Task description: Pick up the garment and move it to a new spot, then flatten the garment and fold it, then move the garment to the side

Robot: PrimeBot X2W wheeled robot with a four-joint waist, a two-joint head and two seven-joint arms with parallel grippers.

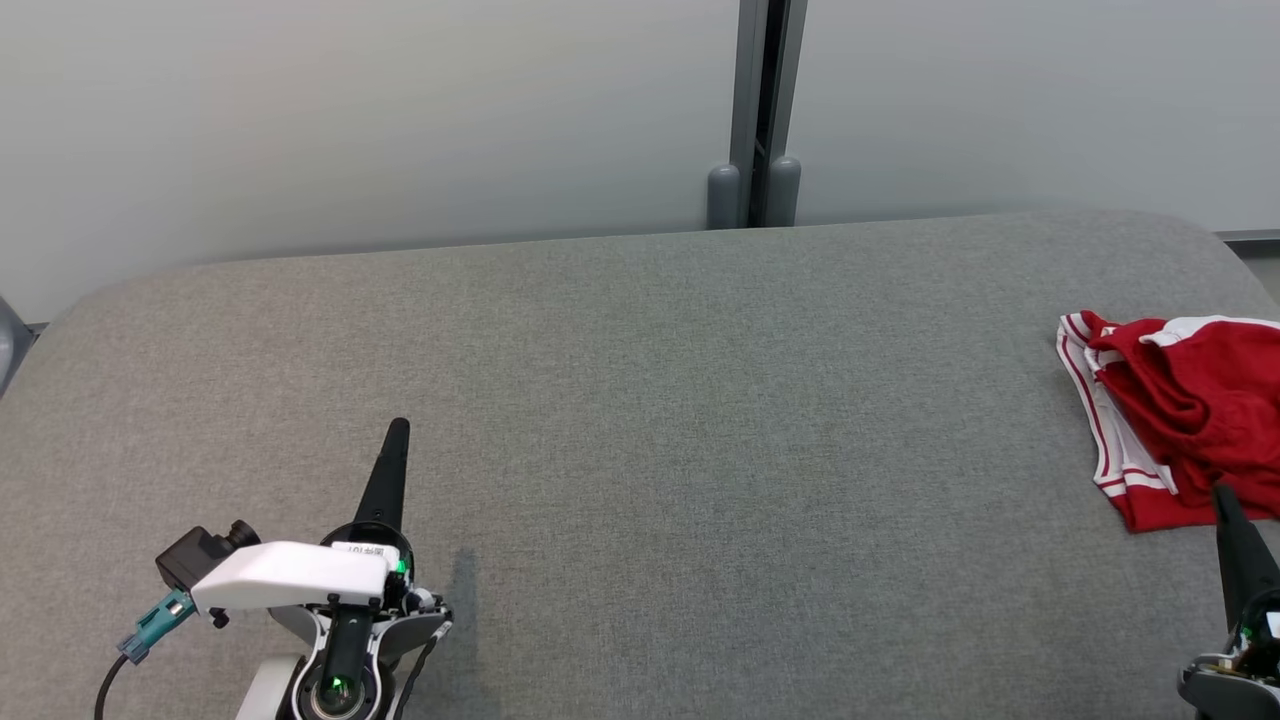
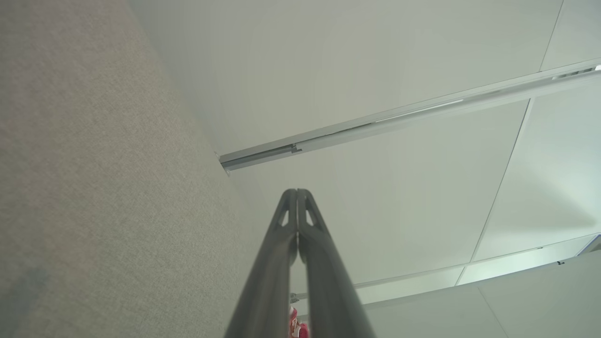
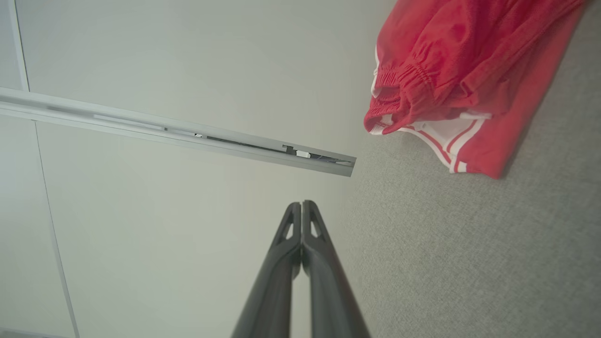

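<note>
Grey fabric-covered counter [image 1: 640, 450] stretching across the head view, its corners rounding off at far left and far right. Pale wall panels [image 1: 350, 120] standing behind it, running along its far edge. Grey vertical post [image 1: 765, 90] splitting the panels, a dark slot running down its middle. Two rounded grey caps [image 1: 723, 195] sitting at the post's foot, right at the counter's far edge. Small grey shape [image 1: 8, 345] poking in at the left border, too cropped to identify.

Bright, even light; soft shadows, sharp focus.

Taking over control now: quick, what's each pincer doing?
Left pincer: closed, empty.
Right pincer: closed, empty, clear of the red shorts.
</note>
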